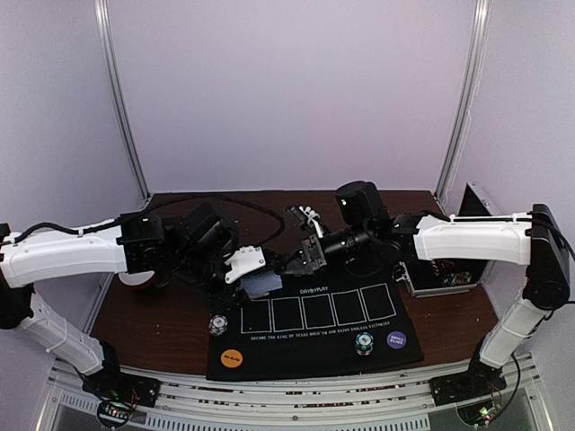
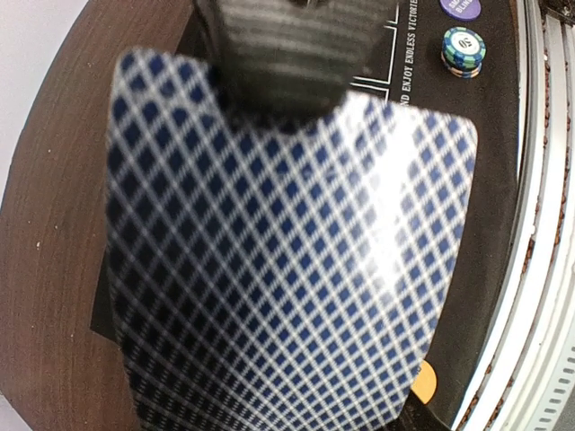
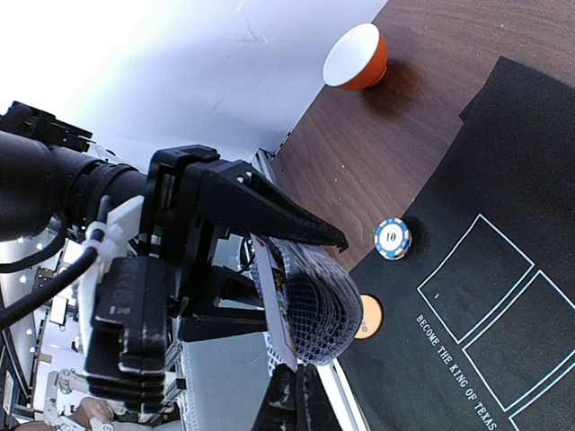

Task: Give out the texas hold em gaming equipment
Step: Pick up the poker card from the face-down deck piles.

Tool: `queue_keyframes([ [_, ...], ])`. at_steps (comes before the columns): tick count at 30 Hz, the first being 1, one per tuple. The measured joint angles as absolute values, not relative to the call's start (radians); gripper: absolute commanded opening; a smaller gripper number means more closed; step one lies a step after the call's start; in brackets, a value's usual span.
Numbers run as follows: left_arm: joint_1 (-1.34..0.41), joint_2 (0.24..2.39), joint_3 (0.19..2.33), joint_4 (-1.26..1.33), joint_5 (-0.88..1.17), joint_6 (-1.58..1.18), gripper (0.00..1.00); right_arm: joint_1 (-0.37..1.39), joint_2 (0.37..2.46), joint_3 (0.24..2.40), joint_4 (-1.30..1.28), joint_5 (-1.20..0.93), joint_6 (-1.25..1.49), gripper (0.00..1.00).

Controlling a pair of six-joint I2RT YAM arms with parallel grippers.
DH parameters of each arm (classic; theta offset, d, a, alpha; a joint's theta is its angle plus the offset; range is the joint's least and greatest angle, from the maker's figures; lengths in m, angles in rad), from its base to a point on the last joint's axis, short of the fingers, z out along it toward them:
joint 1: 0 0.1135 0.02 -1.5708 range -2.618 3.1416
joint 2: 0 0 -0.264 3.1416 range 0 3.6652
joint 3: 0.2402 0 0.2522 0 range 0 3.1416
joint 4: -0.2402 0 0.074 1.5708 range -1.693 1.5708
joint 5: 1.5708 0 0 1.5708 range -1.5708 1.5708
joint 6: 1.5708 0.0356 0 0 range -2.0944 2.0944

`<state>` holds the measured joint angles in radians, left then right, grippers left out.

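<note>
Gripping a deck of cards (image 1: 260, 285), the left gripper (image 1: 250, 269) has its two fingers closed on the stack, one above and one below. The deck hangs over the mat's (image 1: 404, 314) far left corner. Blue lattice backs fill the left wrist view; the right wrist view shows the stack bowed, with a white face edge on one side.

The right gripper (image 1: 304, 259) sits just right of the deck with its jaws closed. Cannot tell whether a card is pinched.

One chip stack (image 1: 218, 323) lies at the mat's left edge. A second chip stack (image 1: 364, 343) stands on the near strip, just left of the purple disc (image 1: 395, 339). The orange disc (image 1: 232, 357) lies at the near left corner.

A silver case (image 1: 431, 280) stands at the mat's right. An orange bowl (image 3: 355, 56) with a white inside rests on the brown table (image 1: 171, 332), left of the mat.
</note>
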<state>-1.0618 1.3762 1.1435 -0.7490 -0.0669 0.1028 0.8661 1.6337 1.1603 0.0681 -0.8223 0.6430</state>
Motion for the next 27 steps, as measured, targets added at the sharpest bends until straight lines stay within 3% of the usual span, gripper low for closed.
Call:
queue_keyframes([
  [27, -1.04, 1.374, 1.141, -0.749, -0.1, 0.069, 0.54, 0.698, 1.431, 1.107, -0.017, -0.741, 0.634, 0.0],
])
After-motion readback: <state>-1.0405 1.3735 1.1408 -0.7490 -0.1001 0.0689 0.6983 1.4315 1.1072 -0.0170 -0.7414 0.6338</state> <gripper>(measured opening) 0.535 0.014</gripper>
